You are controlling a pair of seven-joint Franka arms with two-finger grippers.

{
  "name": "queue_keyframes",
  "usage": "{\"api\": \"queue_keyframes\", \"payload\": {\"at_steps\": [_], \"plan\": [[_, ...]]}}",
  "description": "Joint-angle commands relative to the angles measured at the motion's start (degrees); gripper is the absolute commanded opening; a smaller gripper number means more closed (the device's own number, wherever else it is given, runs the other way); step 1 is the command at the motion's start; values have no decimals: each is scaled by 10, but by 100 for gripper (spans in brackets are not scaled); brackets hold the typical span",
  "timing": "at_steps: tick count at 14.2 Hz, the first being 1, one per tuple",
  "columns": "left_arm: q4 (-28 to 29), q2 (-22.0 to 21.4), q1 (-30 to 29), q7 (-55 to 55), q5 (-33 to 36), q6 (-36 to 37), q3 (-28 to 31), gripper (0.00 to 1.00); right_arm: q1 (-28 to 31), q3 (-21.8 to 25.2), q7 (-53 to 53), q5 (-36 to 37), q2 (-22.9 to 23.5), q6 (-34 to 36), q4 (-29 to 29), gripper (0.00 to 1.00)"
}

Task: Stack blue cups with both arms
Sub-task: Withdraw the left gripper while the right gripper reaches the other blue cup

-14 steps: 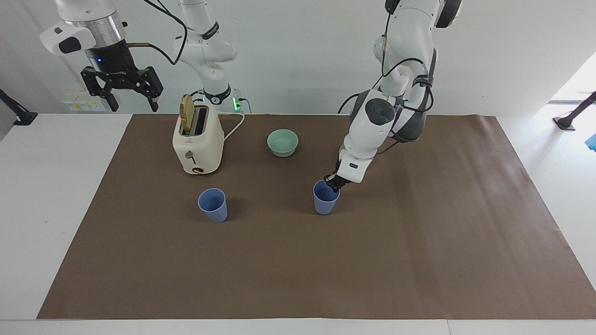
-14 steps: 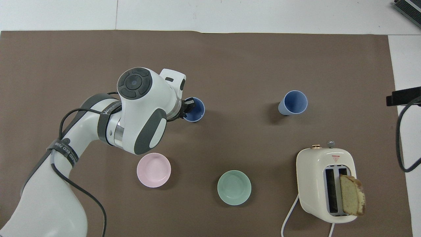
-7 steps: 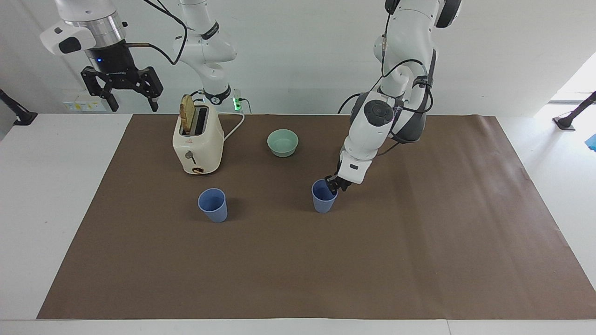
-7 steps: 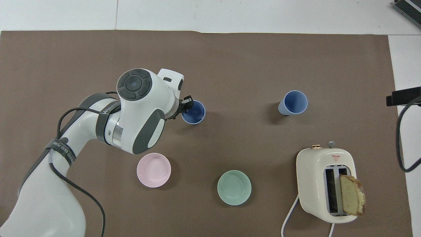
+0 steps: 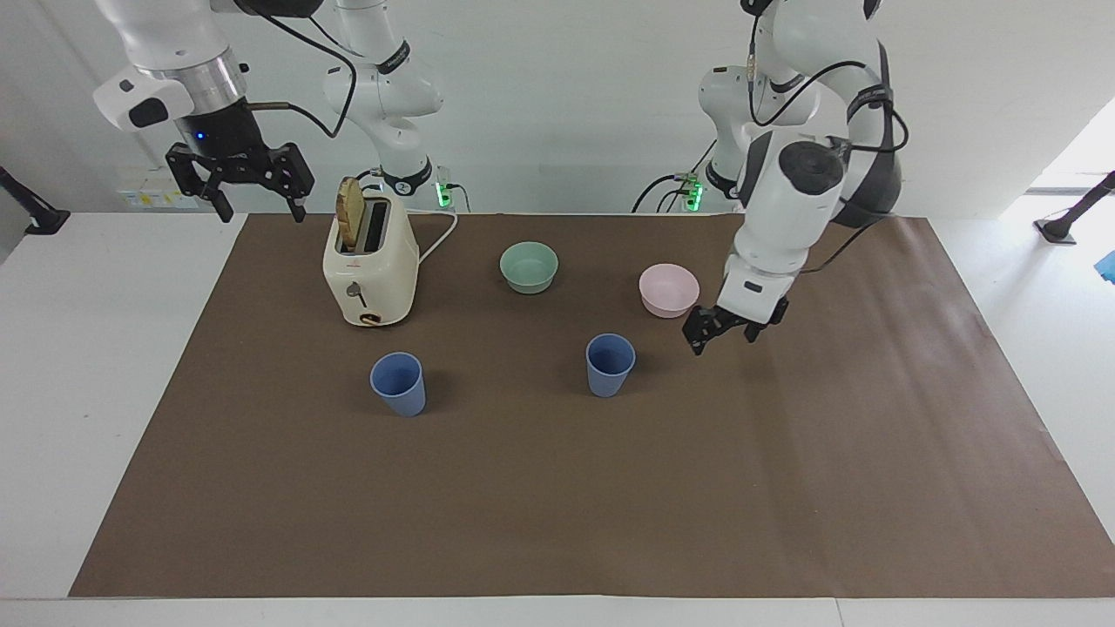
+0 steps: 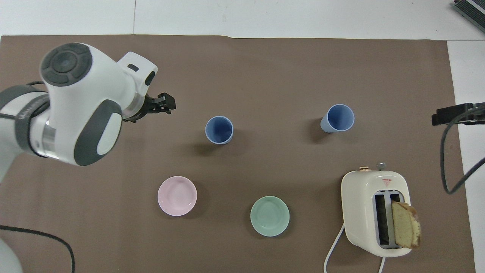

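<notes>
Two blue cups stand upright and apart on the brown mat. One cup (image 5: 610, 364) (image 6: 219, 129) is mid-table. The other cup (image 5: 398, 383) (image 6: 338, 118) stands toward the right arm's end, farther from the robots than the toaster. My left gripper (image 5: 719, 331) (image 6: 165, 105) is open and empty. It hangs low over the mat, clear of the mid-table cup, toward the left arm's end. My right gripper (image 5: 254, 190) is open and empty. It is held high over the mat's edge beside the toaster, and only its edge shows in the overhead view.
A cream toaster (image 5: 370, 270) (image 6: 375, 212) with a bread slice (image 5: 350, 213) (image 6: 405, 223) stands near the right arm. A green bowl (image 5: 529, 266) (image 6: 269, 216) and a pink bowl (image 5: 668, 289) (image 6: 177, 195) sit nearer the robots than the cups.
My left gripper let go of the mid-table cup's rim, opened and swung away toward the left arm's end, uncovering the pink bowl. My right gripper came down slightly.
</notes>
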State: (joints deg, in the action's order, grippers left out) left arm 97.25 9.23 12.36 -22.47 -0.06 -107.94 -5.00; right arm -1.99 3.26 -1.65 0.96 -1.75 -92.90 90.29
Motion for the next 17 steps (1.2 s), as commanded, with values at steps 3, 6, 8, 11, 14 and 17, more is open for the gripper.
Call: {"api": "queue_keyframes", "payload": {"at_steps": [3, 6, 8, 11, 14, 17], "plan": [[8, -65, -62, 164, 7, 80, -4, 100, -2, -3, 0, -6, -1, -69, 74, 100], [7, -86, -84, 234, 7, 109, -3, 100, -10, -3, 7, -24, 14, -140, 122, 100], [-1, -100, -91, 244, 9, 127, -2, 100, -15, -3, 7, -36, 43, -175, 131, 100], [-34, -127, -105, 277, 9, 183, 7, 100, -23, -3, 7, -37, 90, -230, 142, 100], [-36, -145, -121, 320, 7, 202, 11, 100, -36, -3, 8, -38, 115, -264, 151, 100], [-93, -142, -121, 315, 3, 255, 8, 100, -38, -3, 8, -38, 144, -306, 160, 100]]}}
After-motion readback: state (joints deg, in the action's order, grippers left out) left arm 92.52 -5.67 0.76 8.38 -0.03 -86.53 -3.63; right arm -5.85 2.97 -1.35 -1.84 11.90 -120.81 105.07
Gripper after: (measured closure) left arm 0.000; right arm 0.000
